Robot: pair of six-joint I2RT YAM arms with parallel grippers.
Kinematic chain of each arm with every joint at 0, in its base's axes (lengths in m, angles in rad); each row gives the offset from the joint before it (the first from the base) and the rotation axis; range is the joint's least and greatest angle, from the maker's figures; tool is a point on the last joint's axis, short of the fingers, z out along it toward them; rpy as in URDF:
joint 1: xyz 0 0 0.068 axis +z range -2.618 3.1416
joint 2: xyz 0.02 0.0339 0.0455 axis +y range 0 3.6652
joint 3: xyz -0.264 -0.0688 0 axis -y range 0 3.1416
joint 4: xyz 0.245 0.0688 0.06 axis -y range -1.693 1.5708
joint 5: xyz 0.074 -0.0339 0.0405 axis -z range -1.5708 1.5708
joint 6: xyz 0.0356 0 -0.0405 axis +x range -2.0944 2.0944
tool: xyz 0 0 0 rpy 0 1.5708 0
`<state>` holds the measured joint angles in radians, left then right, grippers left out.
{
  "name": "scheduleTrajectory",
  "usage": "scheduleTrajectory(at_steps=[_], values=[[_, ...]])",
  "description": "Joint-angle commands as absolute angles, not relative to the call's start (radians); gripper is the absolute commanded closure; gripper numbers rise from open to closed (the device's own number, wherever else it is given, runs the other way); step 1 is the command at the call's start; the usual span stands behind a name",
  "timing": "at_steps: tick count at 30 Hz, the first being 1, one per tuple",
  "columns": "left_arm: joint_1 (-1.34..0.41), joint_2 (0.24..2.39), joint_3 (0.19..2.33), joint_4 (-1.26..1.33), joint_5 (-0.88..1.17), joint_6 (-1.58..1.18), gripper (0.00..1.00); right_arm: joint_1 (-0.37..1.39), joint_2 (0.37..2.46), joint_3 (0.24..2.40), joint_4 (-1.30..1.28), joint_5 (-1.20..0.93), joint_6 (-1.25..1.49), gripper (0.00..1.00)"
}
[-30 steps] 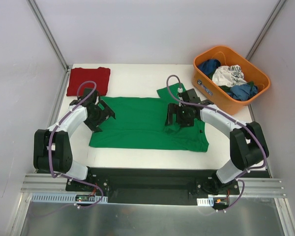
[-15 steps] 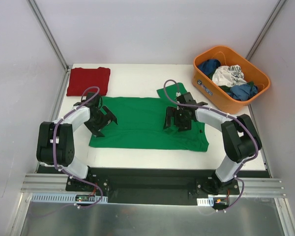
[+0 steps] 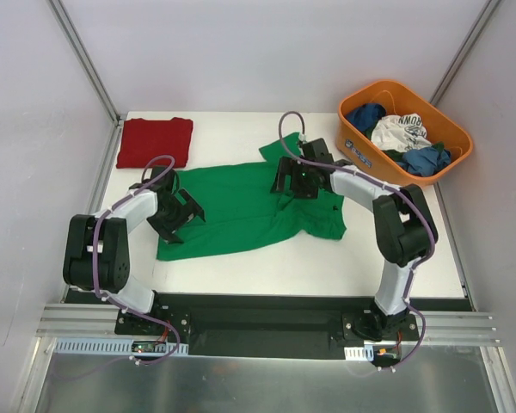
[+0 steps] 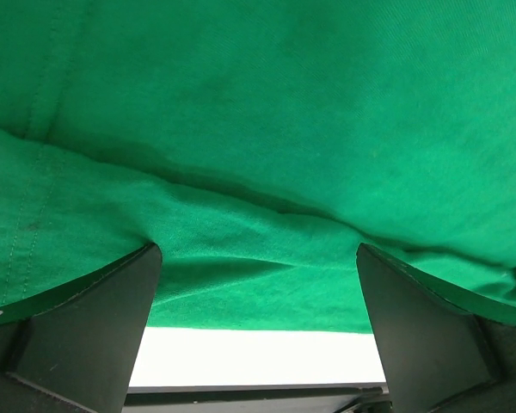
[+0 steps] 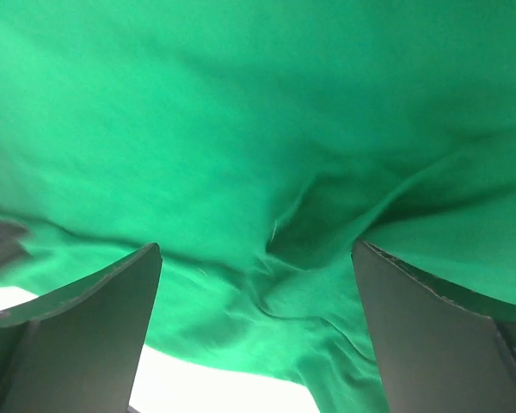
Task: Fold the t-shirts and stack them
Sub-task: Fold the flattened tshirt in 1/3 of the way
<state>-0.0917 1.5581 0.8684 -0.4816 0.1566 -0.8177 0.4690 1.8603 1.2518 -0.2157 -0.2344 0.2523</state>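
Green t-shirt (image 3: 241, 205) | left gripper (image 4: 256, 251), right gripper (image 5: 254, 248) spread wide | touching it

1. Orange plastic bin (image 3: 387, 176), rectangular with rounded corners and an open top. It stands at the table's far right corner, to the right of the right gripper (image 3: 292, 188) and slightly beyond it, not touching it. A white label (image 3: 359, 153) is on the wall facing that gripper.
2. Two blue garments (image 3: 365, 114), both bunched inside the bin. One is dark, at the end nearer to the gripper; the second (image 3: 426, 159) is at the farther end.
3. White garment (image 3: 400, 131) with dark print, crumpled between the two blue ones.
4. Table (image 3: 267, 267) with a white top. A bare strip lies on the near side of both grippers.
5. Silver metal rail (image 3: 77, 325) along the near edge, well to the near side of the left gripper (image 3: 186, 222).
6. Two slanted grey posts (image 3: 82, 52), far beyond both grippers.
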Motion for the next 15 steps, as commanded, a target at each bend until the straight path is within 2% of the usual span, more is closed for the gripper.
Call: scheduleTrajectory(at_steps=[1,7,15], values=[[-0.081,1.523,0.812,-0.505,0.106,-0.795,0.01,0.474,1.942,1.431,-0.150,-0.290,0.258,0.03],[-0.074,1.459,0.785,-0.509,0.078,-0.792,0.01,0.472,1.936,1.497,-0.239,-0.261,0.187,0.03],[-0.074,1.485,0.802,-0.509,0.094,-0.776,0.01,0.462,1.706,1.208,-0.331,-0.179,0.127,0.03]])
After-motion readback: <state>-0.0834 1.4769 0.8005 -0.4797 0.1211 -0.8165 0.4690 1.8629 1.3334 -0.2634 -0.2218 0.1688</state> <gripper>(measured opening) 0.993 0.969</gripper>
